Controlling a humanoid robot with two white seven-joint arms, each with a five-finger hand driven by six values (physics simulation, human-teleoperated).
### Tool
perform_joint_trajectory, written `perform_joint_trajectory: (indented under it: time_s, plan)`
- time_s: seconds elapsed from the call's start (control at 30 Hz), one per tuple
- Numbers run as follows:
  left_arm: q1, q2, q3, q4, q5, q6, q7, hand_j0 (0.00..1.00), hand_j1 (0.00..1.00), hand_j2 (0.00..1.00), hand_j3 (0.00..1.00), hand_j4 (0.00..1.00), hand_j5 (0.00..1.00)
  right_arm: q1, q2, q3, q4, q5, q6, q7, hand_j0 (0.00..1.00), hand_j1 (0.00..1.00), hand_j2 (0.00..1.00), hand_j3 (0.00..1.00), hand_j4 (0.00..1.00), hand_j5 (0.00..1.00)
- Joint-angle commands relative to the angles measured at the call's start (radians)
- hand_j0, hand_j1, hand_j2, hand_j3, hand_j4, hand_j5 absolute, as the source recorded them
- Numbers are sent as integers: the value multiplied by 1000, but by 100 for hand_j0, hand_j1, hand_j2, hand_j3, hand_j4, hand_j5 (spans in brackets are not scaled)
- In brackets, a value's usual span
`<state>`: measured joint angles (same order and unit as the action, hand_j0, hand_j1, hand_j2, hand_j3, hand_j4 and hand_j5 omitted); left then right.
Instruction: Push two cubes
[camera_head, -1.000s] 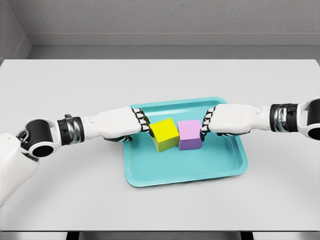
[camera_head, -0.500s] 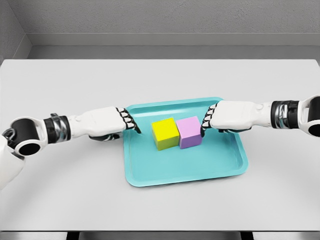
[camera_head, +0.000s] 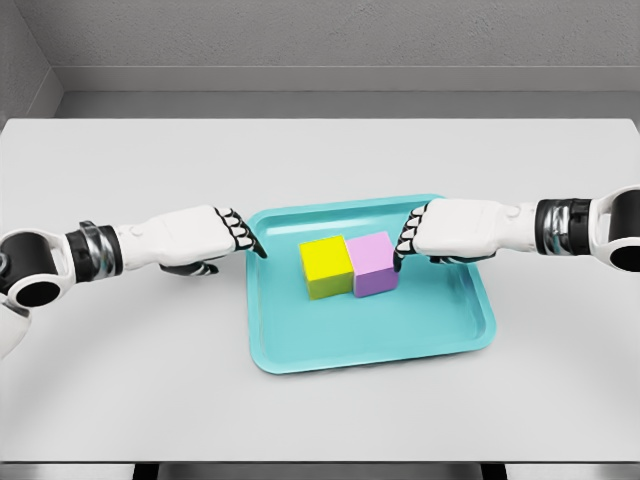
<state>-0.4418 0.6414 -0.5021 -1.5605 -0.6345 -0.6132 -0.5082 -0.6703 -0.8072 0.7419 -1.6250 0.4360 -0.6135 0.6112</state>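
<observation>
Head view is showing the yellow cube (camera_head: 326, 267) and the lilac cube (camera_head: 373, 263) sitting pressed together in the teal plastic tray (camera_head: 300, 350), so pushing looks done, with the left hand (camera_head: 195, 238) and right hand (camera_head: 455, 230) hovering loosely curled, holding nothing.

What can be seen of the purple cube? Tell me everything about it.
The purple cube is a plain, matte lilac block with sharp edges, its front face a darker violet than its top. It sits flat and upright in the teal tray, slightly behind the tray's middle. Its left side is pressed against the yellow cube, with no gap showing between them. The right hand is at its right side, fingers at or just off the cube's upper right edge; contact cannot be confirmed. Nothing rests on top of it.
</observation>
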Motion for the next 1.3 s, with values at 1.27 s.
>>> perform_joint_trajectory:
  time_s: [1.27]
  plan:
    - [11, 299, 132, 203, 328, 2, 0, 100, 100, 100, 100, 100, 100, 278, -236, -444, 4, -243, 3, 0, 99, 99, 99, 99, 99, 99]
